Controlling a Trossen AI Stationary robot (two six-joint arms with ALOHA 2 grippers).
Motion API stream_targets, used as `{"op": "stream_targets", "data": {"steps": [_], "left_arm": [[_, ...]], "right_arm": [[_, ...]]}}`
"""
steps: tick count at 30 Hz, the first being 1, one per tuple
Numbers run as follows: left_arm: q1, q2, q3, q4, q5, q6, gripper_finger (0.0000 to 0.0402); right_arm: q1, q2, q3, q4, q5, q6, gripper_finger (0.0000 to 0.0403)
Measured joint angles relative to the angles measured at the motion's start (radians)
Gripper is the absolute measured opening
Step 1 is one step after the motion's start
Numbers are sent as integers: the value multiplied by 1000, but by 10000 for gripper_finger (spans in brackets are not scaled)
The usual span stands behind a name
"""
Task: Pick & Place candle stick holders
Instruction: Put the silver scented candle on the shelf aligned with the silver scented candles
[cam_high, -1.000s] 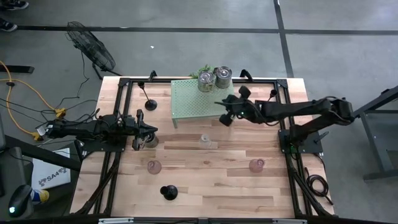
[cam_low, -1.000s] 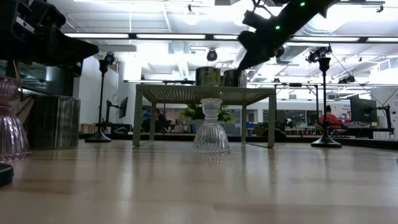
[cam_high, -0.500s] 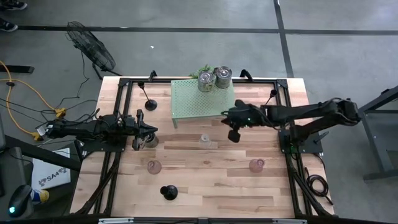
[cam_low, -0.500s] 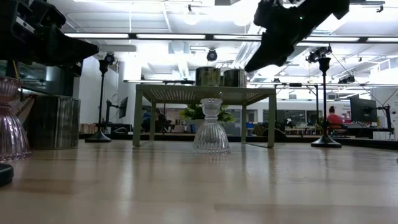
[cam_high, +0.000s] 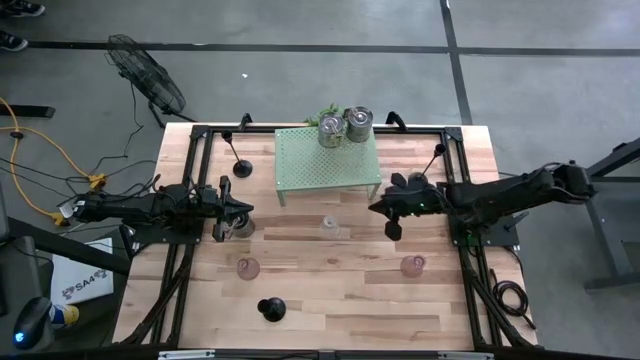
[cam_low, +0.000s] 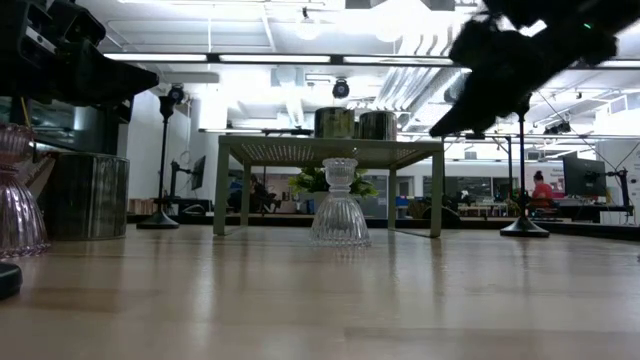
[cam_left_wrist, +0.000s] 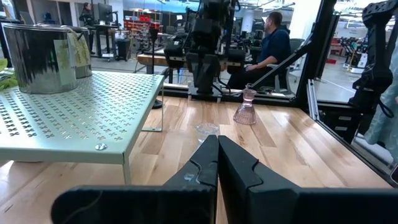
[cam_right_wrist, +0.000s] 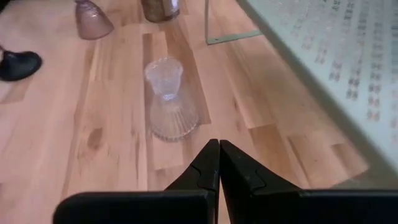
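Note:
A clear glass holder (cam_high: 329, 228) stands on its base at the table's middle, also in the low view (cam_low: 339, 205) and the right wrist view (cam_right_wrist: 168, 99). Two silver cups (cam_high: 344, 127) stand on the green rack (cam_high: 320, 165); a third (cam_high: 243, 229) stands on the table by my left gripper (cam_high: 246, 212). Pink holders (cam_high: 248, 268) (cam_high: 412, 266) and black ones (cam_high: 271, 310) (cam_high: 241, 166) (cam_high: 437, 152) stand around. My left gripper (cam_left_wrist: 217, 155) is shut and empty. My right gripper (cam_high: 378, 210) (cam_right_wrist: 219, 158) is shut, empty, above the table right of the clear holder.
The rack stands on legs at the far middle with a leafy plant (cam_high: 327, 112) behind it. A black frame (cam_high: 200, 135) runs along the table's edges. People sit in the room beyond (cam_left_wrist: 273, 43). Bare wood lies at the near middle (cam_high: 340, 300).
My right gripper has gone from the rack's right front corner toward the table's right and near edges, coming off the rack, still shut. The left arm and all holders have stayed put.

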Motion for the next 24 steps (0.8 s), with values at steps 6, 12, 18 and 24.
{"op": "stream_targets", "data": {"steps": [6, 12, 18, 24], "left_arm": [[0, 0, 0, 0, 0, 0, 0], [0, 0, 0, 0, 0, 0, 0], [0, 0, 0, 0, 0, 0, 0], [0, 0, 0, 0, 0, 0, 0]], "right_arm": [[41, -93, -166, 209, 1, 58, 2], [75, -160, -319, 436, 9, 54, 2], [87, -259, -421, 509, 4, 59, 2], [86, -378, -461, 478, 5, 49, 2]]}}
